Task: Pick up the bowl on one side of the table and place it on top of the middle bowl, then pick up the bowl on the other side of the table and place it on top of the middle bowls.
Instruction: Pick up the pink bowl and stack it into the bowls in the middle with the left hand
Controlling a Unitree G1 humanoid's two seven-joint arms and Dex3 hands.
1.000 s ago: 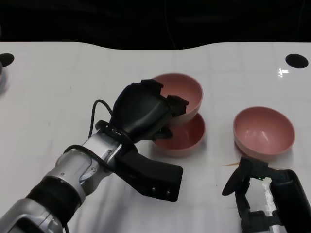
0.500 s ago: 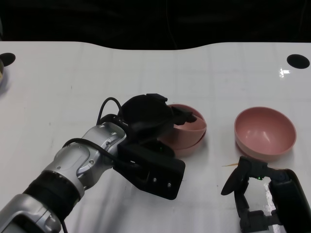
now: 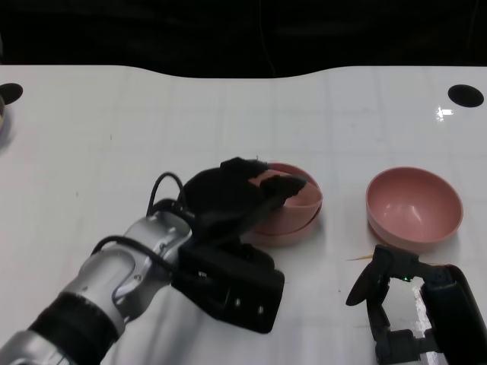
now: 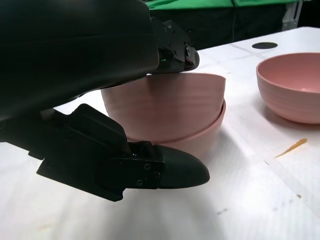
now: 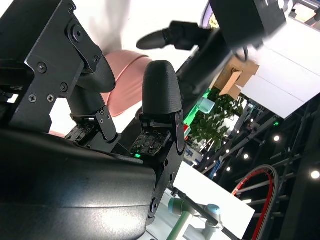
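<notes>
Now the left hand (image 3: 232, 194) hides half the stacked bowls (image 3: 298, 211), fingers over the top rim, while the right hand (image 3: 415, 312), nearly closed and cut off, sits near the third bowl (image 3: 415, 205).

Top bowl (image 3: 293, 199) nested in middle bowl (image 3: 285, 228), table (image 3: 114, 137) centre; third bowl (image 3: 415, 207) to their right, apart. Left hand (image 3: 228, 199) on stack's left side; right hand (image 3: 388, 293) near front edge.

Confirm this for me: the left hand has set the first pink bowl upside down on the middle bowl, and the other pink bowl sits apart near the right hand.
Not upside down. The left wrist view shows the first bowl nested upright, opening up, inside the middle bowl, with the left hand open at its rim. The rest holds: the other pink bowl sits apart near the right hand.
</notes>
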